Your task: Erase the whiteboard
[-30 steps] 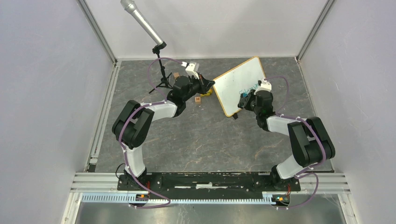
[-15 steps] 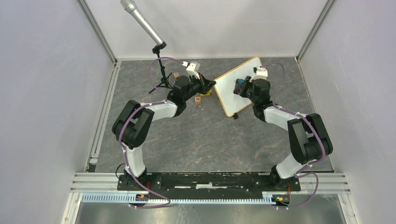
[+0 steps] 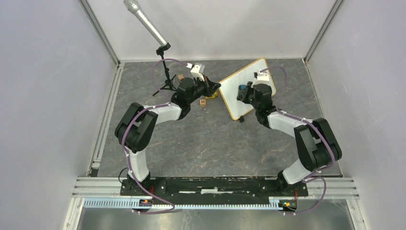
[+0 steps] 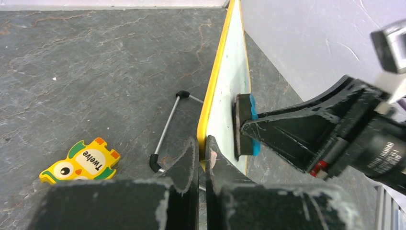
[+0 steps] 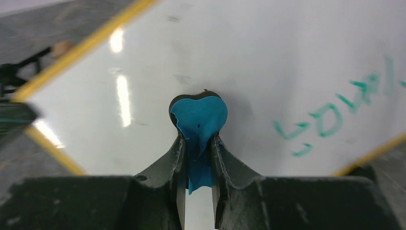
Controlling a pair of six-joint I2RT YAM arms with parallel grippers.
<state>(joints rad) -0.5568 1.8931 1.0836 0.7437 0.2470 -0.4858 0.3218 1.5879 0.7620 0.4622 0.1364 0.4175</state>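
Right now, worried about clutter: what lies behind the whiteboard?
A wire stand leg and a yellow owl puzzle piece; the left jaws cover the floor nearer them.

Far side of the table (image 3: 201, 143), right of centre: the whiteboard (image 3: 232, 96) stands on edge, tilted, one corner towards the back wall. At its left edge sits the left tool (image 4: 201, 146), jaws pinched on the frame. The right tool (image 5: 197, 139) is in front of the board's face, gripping the eraser (image 5: 198, 115), which is flat against the surface. The writing (image 5: 330, 120) lies to the eraser's right in the right wrist view. Behind the board, a wire leg (image 4: 167, 127) reaches the table. Left of that leg lies the owl piece (image 4: 80, 162). A lettered block (image 3: 203, 101) sits beside the left tool, and the microphone stand (image 3: 165, 72) rises further left and back.
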